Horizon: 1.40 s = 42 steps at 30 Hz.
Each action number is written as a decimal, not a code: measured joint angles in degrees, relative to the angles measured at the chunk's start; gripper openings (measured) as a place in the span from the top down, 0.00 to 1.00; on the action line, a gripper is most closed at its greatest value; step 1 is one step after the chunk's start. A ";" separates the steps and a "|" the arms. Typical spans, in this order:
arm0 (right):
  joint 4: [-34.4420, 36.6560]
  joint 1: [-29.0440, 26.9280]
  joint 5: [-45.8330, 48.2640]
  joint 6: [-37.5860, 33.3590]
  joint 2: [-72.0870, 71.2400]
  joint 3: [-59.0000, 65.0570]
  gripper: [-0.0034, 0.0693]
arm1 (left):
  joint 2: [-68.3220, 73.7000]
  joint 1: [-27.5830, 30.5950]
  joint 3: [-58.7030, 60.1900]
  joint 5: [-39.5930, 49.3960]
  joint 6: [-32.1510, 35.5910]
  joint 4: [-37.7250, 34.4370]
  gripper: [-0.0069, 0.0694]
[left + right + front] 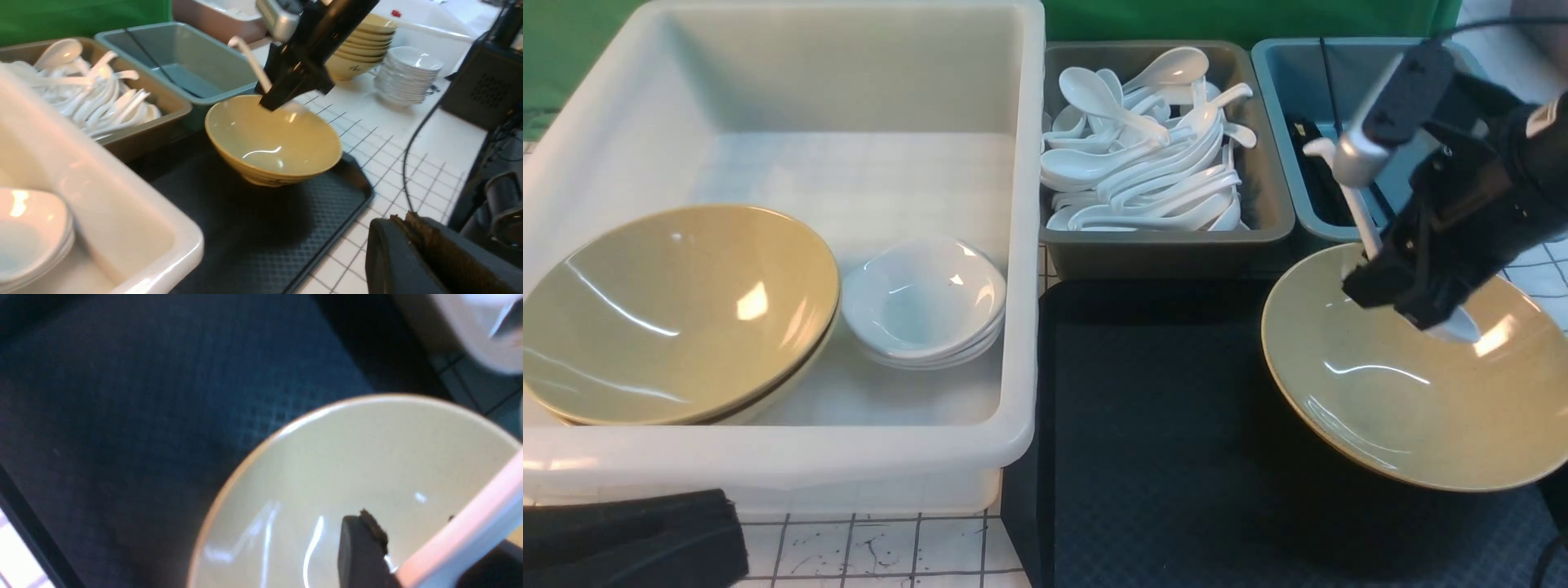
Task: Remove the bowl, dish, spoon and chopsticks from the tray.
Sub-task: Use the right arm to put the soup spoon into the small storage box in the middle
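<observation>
We see the bowl [1405, 408] sitting on the right part of the tray [1176, 425], its far rim close to the bins behind it. The rest of the tray's textured surface shows bare. The spoon [1357, 204] is held steeply above the bowl's far side, handle up and tilted to the left, scoop down toward the inner wall. We cannot tell whether the scoop touches the bowl.

The right claw [1392, 298] reaches down above the bowl from the right, and its jaws are closed partway around the spoon's handle, gripping it.

Just beyond the tray stands a grey-brown bin [1168, 245] heaped with white spoons [1143, 171]. To its right is a blue-grey bin [1327, 233] with dark chopsticks [1316, 181] lying inside.

Left of the tray, touching its edge, is a big white tub [1021, 245]. It holds a stack of tan bowls [670, 318] on the left and a stack of white dishes [923, 298] beside them.

The left claw [629, 539] is held well up at the near left over the white gridded desk [890, 547], well apart from the tray, its jaws pressed together with nothing between them.
</observation>
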 joint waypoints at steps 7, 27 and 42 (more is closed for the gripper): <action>0.17 4.94 -1.24 4.29 8.34 -15.76 0.60 | 0.00 0.00 0.00 -6.05 -4.54 6.48 0.91; 0.26 5.07 -27.27 8.44 45.00 -45.84 0.60 | 0.00 0.00 0.00 -10.03 -23.66 25.34 0.91; 0.03 5.07 -21.77 9.32 43.69 -46.43 0.18 | 0.00 0.00 0.00 -9.72 -24.73 28.94 0.91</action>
